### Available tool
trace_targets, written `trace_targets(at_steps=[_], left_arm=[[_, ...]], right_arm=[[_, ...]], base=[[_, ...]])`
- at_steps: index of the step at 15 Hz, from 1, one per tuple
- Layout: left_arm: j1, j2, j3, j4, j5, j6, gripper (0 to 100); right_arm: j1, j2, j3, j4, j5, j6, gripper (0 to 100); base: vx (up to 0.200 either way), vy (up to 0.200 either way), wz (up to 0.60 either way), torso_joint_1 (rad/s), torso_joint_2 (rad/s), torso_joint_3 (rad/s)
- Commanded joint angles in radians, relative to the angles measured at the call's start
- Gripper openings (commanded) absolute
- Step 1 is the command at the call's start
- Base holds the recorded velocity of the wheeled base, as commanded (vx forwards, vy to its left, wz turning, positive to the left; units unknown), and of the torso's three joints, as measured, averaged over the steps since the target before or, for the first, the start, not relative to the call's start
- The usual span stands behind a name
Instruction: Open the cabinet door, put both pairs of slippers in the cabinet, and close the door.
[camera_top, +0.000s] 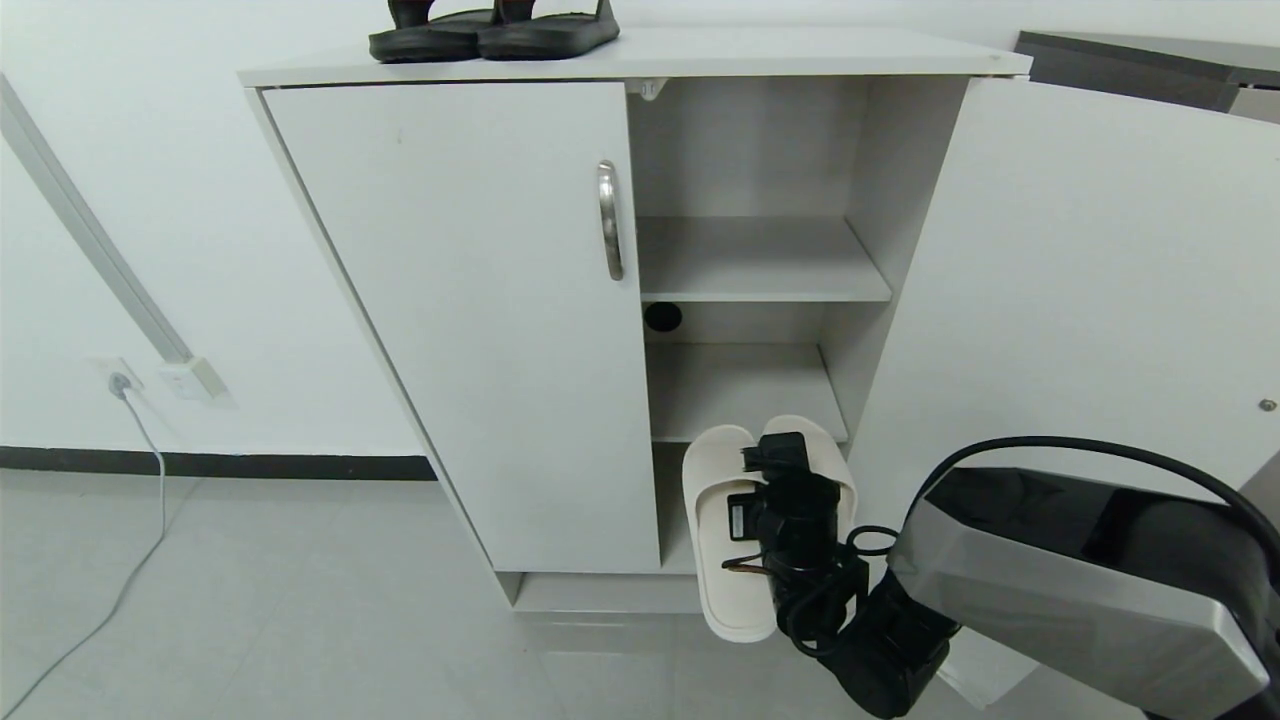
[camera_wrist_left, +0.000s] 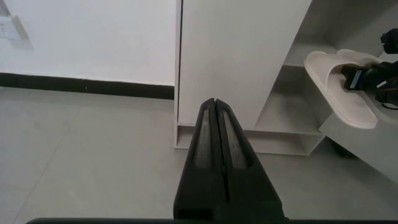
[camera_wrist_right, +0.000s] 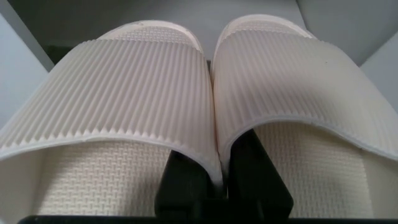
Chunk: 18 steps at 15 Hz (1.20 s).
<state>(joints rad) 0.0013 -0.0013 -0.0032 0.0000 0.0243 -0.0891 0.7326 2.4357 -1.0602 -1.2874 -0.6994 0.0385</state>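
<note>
The left gripper (camera_wrist_left: 214, 106), pressed shut and empty, points forward well above the floor, well left of the opening. The black slippers (camera_top: 495, 30) sit at the left end of the cabinet (camera_top: 800, 55) top. The right gripper (camera_top: 778, 455) is clamped on the white slippers (camera_top: 715, 520) where their straps meet. Their long axis points toes-first into the middle compartment beside the open door (camera_top: 1080, 300), so this arm probably needs only a straight push forward.

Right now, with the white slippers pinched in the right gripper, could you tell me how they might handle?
Probably light: the right gripper holds both white slippers aloft by their inner strap edges alone. Likely soft yet springy, as the ribbed straps look like moulded foam. They may swing or splay, being clamped at one spot.
</note>
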Motion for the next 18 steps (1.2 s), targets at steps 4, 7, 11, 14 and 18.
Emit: trace_targets(at_steps=[4,7,11,14,18], left_arm=[[0.0,0.001,0.0,0.0,0.0,0.0,0],[0.0,0.001,0.0,0.0,0.0,0.0,0],[0.0,0.001,0.0,0.0,0.003,-0.001,0],[0.0,0.001,0.0,0.0,0.003,-0.001,0],[0.0,0.001,0.0,0.0,0.005,-0.003,0]], right_arm=[[-0.001,-0.004,0.0,0.002,0.0,0.0,0],[-0.001,-0.003,-0.001,0.002,0.003,0.0,0],[-0.009,-0.001,-0.011,0.002,0.024,0.006,0],[-0.03,0.048,-0.09,0.028,0.024,0.006,0],[-0.056,0.086,-0.211,0.119,0.026,0.008,0]], base=[[0.2,0.0,0.0,0.001,0.0,0.001],[0.2,0.0,0.0,0.002,0.0,0.004],[0.1,0.0,0.0,0.001,0.0,-0.001],[0.0,0.0,0.0,0.0,0.0,0.0],[0.0,0.0,0.0,0.0,0.0,0.0]])
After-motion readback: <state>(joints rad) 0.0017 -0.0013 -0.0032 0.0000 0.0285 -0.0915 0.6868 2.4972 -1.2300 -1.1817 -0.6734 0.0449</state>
